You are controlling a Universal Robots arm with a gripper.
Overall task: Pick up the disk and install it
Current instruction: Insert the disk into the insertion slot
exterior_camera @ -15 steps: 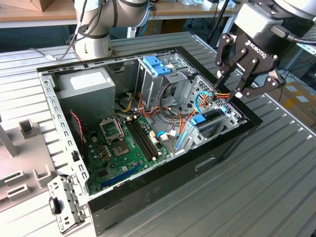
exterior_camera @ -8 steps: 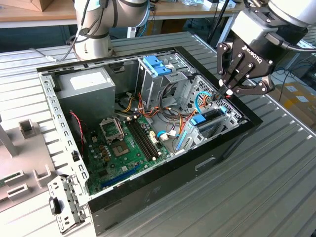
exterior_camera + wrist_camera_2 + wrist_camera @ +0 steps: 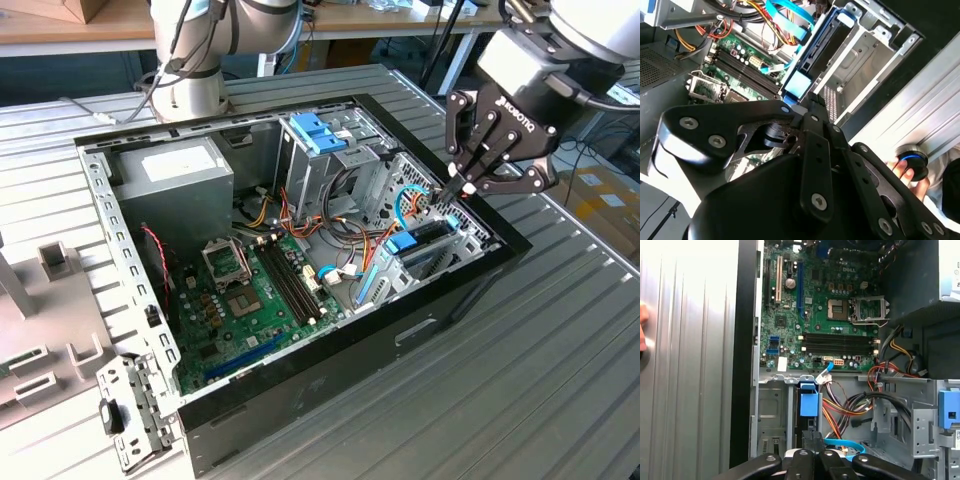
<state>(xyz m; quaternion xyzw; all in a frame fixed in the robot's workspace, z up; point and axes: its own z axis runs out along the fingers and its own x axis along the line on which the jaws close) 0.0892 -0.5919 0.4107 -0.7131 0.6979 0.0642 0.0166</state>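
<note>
- Disk (image 3: 428, 238): one, dark with a light blue carrier, standing on edge in the metal bay (image 3: 465, 232) at the corner of the open computer case (image 3: 300, 395) toward the exterior view's right; its blue end tab shows in the first wrist view (image 3: 808, 401) and the second wrist view (image 3: 799, 82).
- One gripper (image 3: 457, 187), black, with its fingertips pressed together and nothing between them; the tips sit right above the disk's upper edge, though contact cannot be told.
- In both wrist views the closed fingers (image 3: 812, 442) line up with the disk's blue tab just ahead of them.
- One green motherboard (image 3: 255, 290) lies on the case floor, with one grey power supply (image 3: 180, 175) toward the exterior view's left.
- One blue-latched bracket (image 3: 318, 132) tops the taller drive cage behind the bay.
- Bundles of coloured cables (image 3: 350, 240) run between that cage and the bay, close beside the disk.
- One loose metal bracket (image 3: 130, 415) rests on the slatted table (image 3: 560, 380) outside the case.
- One person's hand (image 3: 907, 170) rests on a round knob on the table near the case.
- The arm reaches in from the exterior view's upper right, wrist tilted, fingers pointing down and toward the case.
</note>
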